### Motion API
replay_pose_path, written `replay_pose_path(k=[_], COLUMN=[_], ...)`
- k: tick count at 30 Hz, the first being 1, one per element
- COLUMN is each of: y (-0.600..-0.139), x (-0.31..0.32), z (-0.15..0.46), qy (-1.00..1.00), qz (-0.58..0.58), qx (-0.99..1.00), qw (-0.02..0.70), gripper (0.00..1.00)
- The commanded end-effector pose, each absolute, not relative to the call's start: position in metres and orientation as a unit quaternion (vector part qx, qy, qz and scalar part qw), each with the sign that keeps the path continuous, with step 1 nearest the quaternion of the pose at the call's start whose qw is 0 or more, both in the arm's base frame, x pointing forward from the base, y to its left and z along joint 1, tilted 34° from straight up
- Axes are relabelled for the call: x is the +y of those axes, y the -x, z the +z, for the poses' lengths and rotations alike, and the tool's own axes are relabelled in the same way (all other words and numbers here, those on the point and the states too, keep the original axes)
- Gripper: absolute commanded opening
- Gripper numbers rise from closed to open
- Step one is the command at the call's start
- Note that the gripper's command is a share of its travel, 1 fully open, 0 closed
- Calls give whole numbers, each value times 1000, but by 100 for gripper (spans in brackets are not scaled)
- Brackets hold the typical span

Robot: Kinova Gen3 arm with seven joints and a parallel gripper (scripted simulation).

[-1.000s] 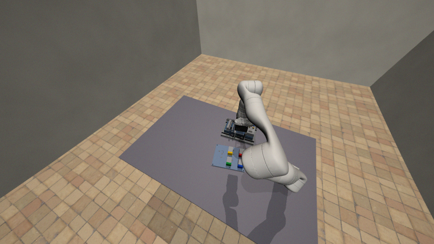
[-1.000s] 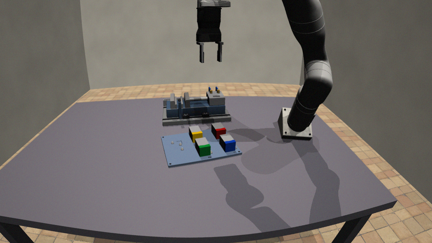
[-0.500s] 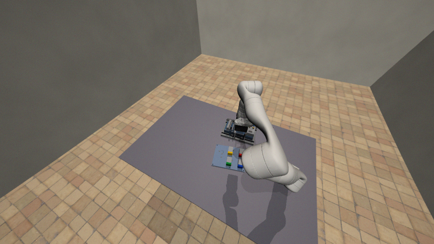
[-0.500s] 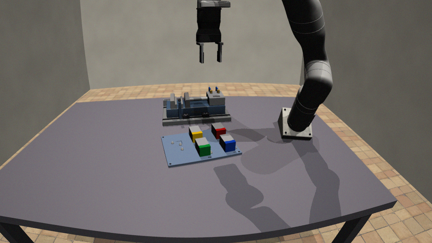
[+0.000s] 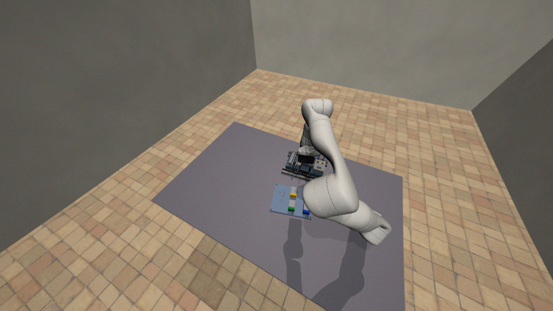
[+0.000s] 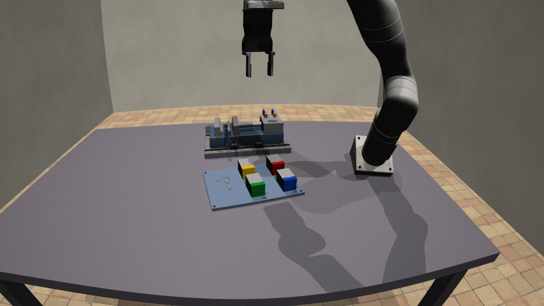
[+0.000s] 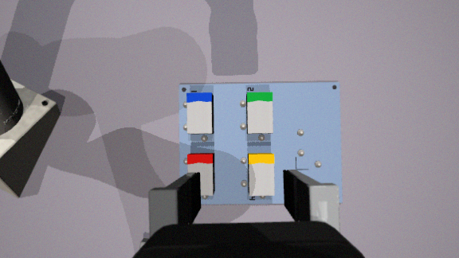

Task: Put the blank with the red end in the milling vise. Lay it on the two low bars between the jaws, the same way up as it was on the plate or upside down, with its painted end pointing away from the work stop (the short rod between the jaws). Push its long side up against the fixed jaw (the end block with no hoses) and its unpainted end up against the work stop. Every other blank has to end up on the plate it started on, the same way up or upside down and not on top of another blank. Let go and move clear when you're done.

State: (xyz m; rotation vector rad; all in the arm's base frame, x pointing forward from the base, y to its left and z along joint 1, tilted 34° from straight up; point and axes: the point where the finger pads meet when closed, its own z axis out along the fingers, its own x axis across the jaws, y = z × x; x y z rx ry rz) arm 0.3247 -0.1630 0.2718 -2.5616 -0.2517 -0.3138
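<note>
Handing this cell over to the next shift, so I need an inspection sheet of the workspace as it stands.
Surface: grey table, crossed by the arm's shadows.
Job's things: red-ended blank sits on the blue plate beside the yellow-ended, green-ended and blue-ended blanks; none stacked. Vise behind the plate, nothing seen between its blocks.
Clutter: nothing seen; only small pegs on the plate's bare side.
Grippers: gripper high above the vise, jaws open, holding nothing.
Cables: nothing seen beyond two small blue fittings on one vise block.
Surroundings: tiled floor, grey walls.
</note>
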Motion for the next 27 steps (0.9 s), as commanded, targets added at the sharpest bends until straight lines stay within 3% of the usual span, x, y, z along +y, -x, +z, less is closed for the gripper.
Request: replay_pose_path(k=[1,27], y=[-328,-349], x=[-176,-221], z=[262,239], qy=[952,952], qz=[-111,-114], qx=[-86,-90], qw=[272,270], gripper=[100,100])
